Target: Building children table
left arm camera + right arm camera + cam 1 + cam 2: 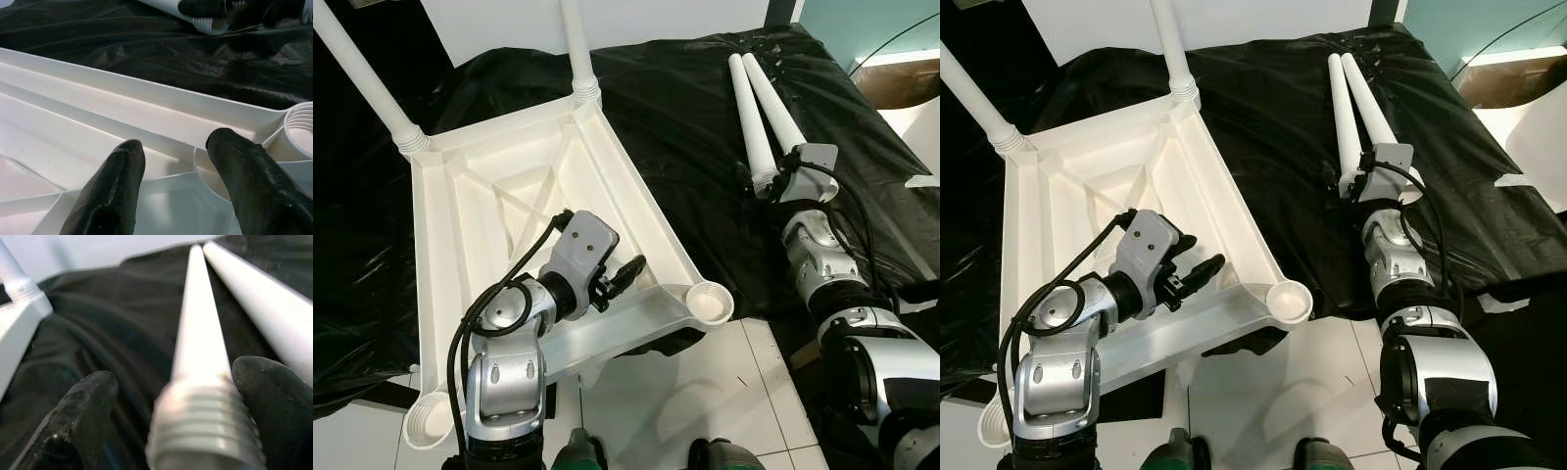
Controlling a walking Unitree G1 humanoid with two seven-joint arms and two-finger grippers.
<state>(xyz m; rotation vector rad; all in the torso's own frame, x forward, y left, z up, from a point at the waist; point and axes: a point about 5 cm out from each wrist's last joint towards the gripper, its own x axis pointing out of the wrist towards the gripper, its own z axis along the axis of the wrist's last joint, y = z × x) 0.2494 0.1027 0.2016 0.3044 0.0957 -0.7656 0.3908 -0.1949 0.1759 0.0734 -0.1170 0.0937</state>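
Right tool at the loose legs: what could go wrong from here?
1. The right tool straddles the threaded end of one loose leg, fingers open around it; closing on the ridges may slip.
2. The second leg lies close alongside, so a lift could nudge or roll it across the black sheet.
3. The left tool hovers open over the upturned tabletop, not holding it, so it may shift during threading.

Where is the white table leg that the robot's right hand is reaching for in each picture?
Left eye view: the nearer loose leg lies on the black sheet, upper right, by the right gripper.
Right eye view: the same leg, upper middle-right.
Left wrist view: a threaded leg end at the top; which leg, I cannot tell.
Right wrist view: the leg runs between the black fingers.
Shared landmark: the upturned table top.
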